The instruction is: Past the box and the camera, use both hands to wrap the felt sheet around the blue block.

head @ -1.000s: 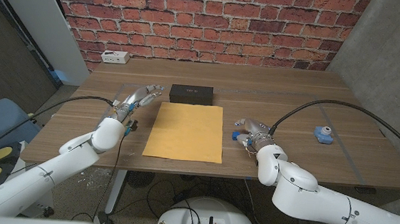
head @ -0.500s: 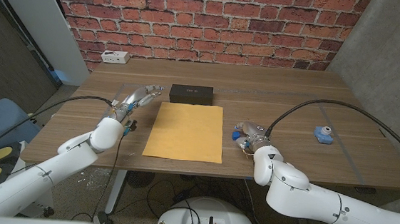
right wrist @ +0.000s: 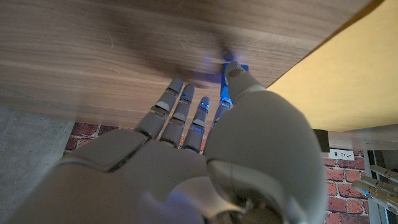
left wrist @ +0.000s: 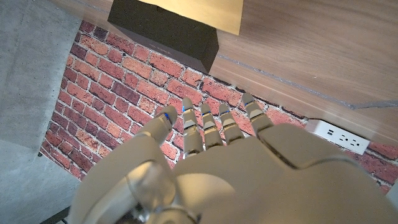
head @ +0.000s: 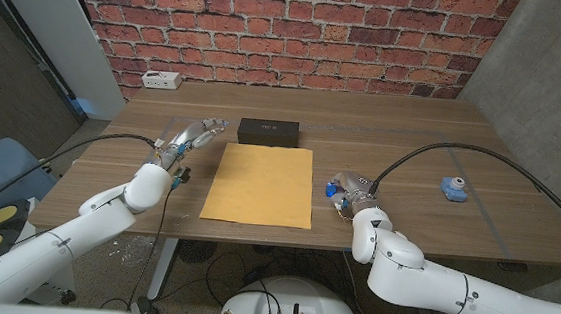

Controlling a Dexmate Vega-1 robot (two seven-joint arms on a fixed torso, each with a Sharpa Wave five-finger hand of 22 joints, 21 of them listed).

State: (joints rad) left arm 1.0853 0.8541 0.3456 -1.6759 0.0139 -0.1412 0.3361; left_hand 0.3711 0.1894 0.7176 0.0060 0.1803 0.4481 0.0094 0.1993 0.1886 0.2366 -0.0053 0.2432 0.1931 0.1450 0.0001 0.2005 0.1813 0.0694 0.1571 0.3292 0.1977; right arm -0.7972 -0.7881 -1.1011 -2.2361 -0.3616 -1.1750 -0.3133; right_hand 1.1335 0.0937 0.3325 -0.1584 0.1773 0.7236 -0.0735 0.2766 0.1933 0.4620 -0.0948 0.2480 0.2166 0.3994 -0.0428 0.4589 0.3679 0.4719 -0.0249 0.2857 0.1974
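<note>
A yellow felt sheet [head: 259, 183] lies flat in the middle of the table, also seen in the right wrist view as felt sheet [right wrist: 323, 81]. The small blue block [head: 330, 190] sits just off its right edge. My right hand [head: 351, 194] is at the block with fingers half closed. In the right wrist view its thumb tip reaches the blue block [right wrist: 231, 67], which is mostly hidden. My left hand [head: 190, 136] hovers left of the sheet, fingers straight and spread, holding nothing. The left hand [left wrist: 211, 155] points toward the black box [left wrist: 165, 31].
The black box [head: 267, 131] stands at the sheet's far edge. A small blue camera [head: 453, 188] sits at the right of the table. A white power strip [head: 160, 80] lies at the far left corner. A brick wall closes the back.
My right forearm has swung left and nearer the table's front edge, while the hand stays by the blue block. The left arm and the felt sheet have not moved.
</note>
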